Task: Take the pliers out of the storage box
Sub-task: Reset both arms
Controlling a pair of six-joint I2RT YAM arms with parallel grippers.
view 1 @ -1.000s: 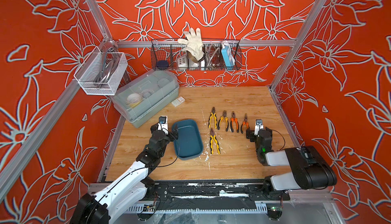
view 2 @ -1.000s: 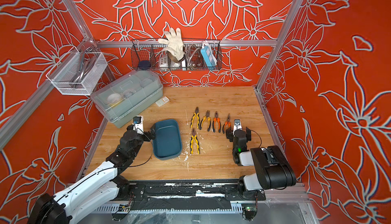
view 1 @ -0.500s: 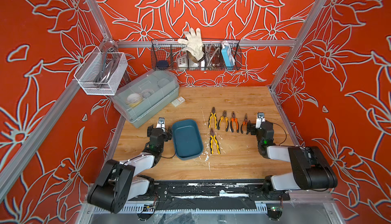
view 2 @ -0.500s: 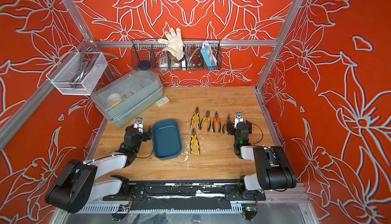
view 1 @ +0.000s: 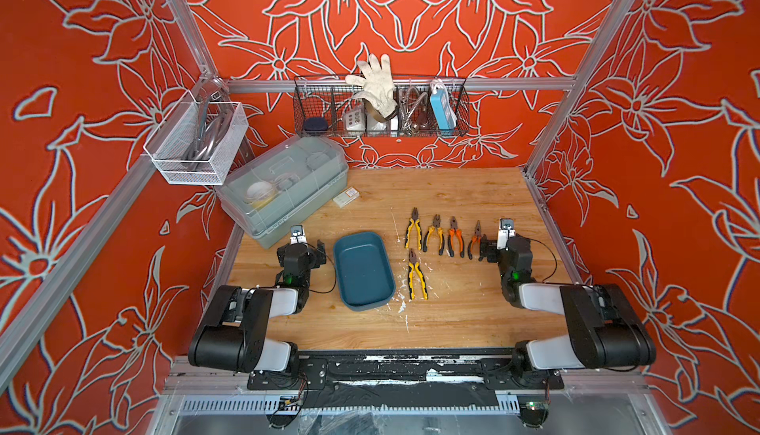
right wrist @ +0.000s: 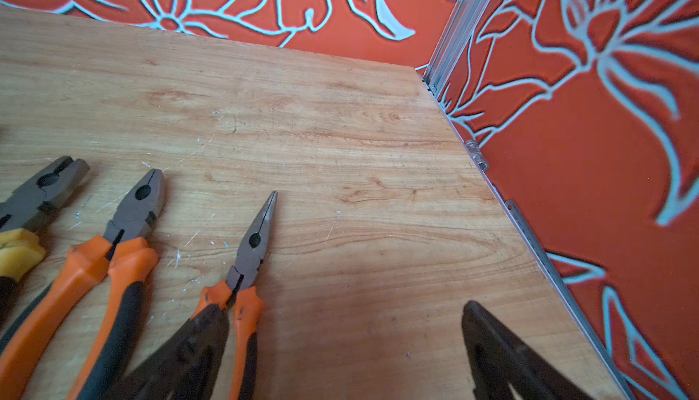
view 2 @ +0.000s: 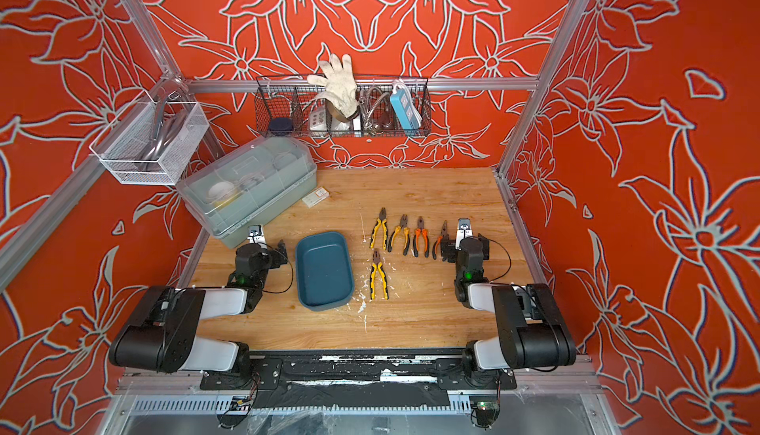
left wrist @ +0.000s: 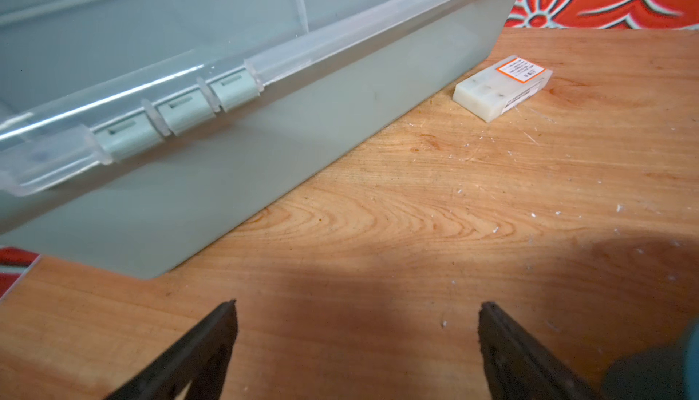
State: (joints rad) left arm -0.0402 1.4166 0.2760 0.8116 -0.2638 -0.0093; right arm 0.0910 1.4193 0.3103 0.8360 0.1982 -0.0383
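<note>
Our left gripper (left wrist: 358,309) has its black fingers (left wrist: 206,345) spread wide and empty, low over the wooden table (left wrist: 416,197) beside the translucent grey-green lidded bin (left wrist: 264,144). The right gripper (right wrist: 345,311) gapes just as wide, grasping nothing. One of its fingers lies just beside the orange-and-black needle-nose pliers (right wrist: 252,245); whether they touch, we cannot tell. All five grey-jawed pliers (view 1: 413,229) lie on the wood, right of the shallow dark teal plastic storage box (view 1: 364,270).
</note>
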